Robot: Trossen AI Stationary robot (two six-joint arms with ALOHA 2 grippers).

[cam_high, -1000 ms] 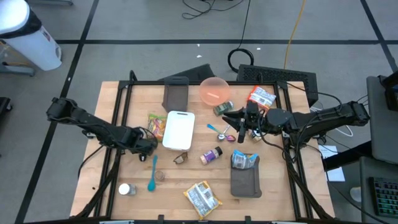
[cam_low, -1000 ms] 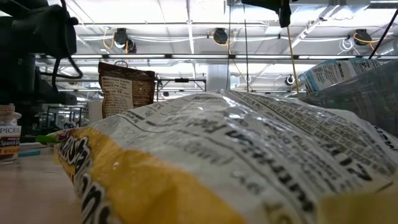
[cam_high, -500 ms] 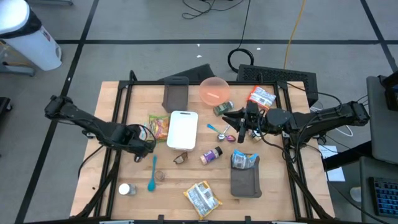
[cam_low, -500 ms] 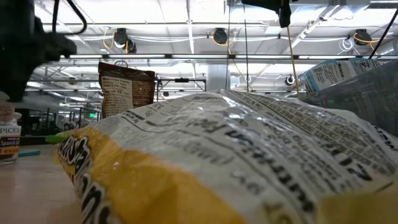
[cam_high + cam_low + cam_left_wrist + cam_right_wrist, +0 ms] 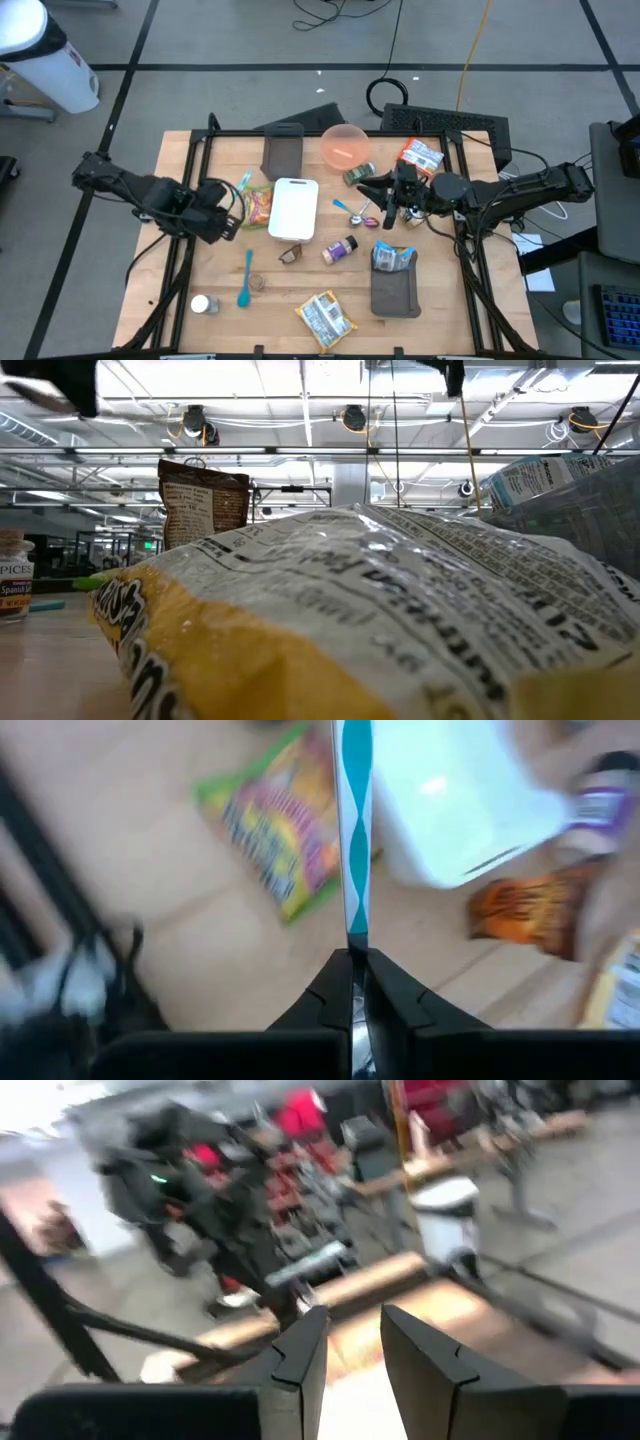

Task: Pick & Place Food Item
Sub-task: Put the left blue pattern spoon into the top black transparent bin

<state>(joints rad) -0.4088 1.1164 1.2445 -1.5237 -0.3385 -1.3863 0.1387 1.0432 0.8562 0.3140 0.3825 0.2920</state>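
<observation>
My left gripper (image 5: 233, 197) is at the table's left, raised above the wood beside a colourful candy bag (image 5: 258, 203). It is shut on a thin teal-and-white patterned stick (image 5: 352, 830), whose free end shows in the high view (image 5: 243, 182). In the left wrist view the candy bag (image 5: 270, 830), a white cutting board (image 5: 460, 800) and an orange packet (image 5: 520, 910) lie below it. My right gripper (image 5: 389, 207) hovers at the right of centre over small utensils. Its fingers (image 5: 300, 1350) stand apart with nothing between them. My left gripper pinches one end of the stick (image 5: 351, 938) between its two fingers. The stick runs straight out ahead of the fingers, in line with them. It is lifted clear of the table.
On the table lie a pink bowl (image 5: 345, 145), a teal spatula (image 5: 245, 278), a yellow chip bag (image 5: 325, 318), a red packet (image 5: 420, 157), spice jars (image 5: 340, 249), two dark trays (image 5: 283, 150) (image 5: 395, 293), one holding a blue packet (image 5: 392, 258). The chip bag (image 5: 350, 620) fills the low view.
My left gripper has risen and gone toward the table's far and left edges, from near the spatula to beside the candy bag. In the low view it has climbed to the picture's top. The right arm has kept still.
</observation>
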